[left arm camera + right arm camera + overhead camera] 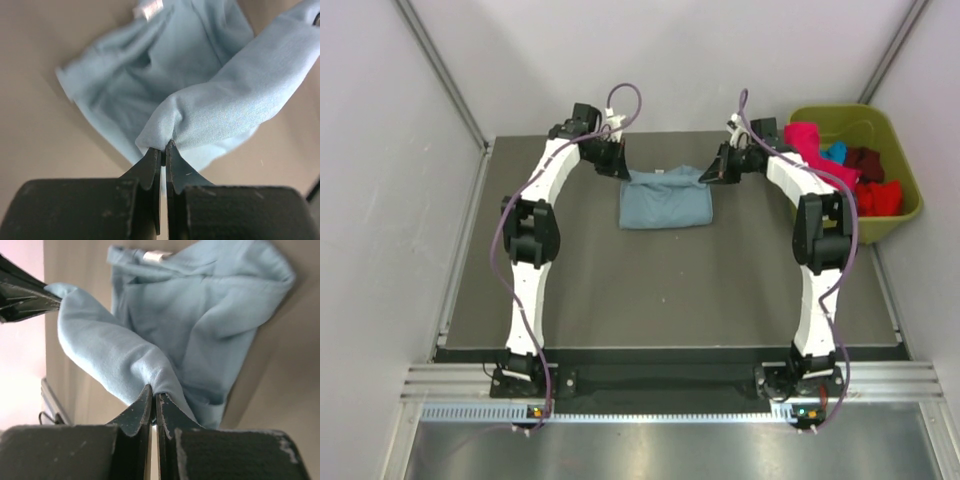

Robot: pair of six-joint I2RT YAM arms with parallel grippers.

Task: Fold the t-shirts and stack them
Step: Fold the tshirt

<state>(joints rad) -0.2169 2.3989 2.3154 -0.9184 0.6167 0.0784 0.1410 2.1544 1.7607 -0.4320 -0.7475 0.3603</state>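
Note:
A dusty grey-blue t-shirt (665,200) lies partly folded at the back middle of the dark table (670,290). My left gripper (622,172) is at its back left corner and my right gripper (708,176) at its back right corner. In the left wrist view the left gripper (164,146) is shut on a raised fold of the blue cloth (200,75). The right gripper (154,391) is likewise shut on a pinch of the same shirt (200,315), and a band of cloth stretches between the two grips. The neck label (156,256) faces up.
An olive-green bin (905,170) stands off the table's back right corner, holding bright pink (807,140), turquoise (834,153), dark maroon (866,160) and red (880,195) t-shirts. White walls close in the left, back and right sides.

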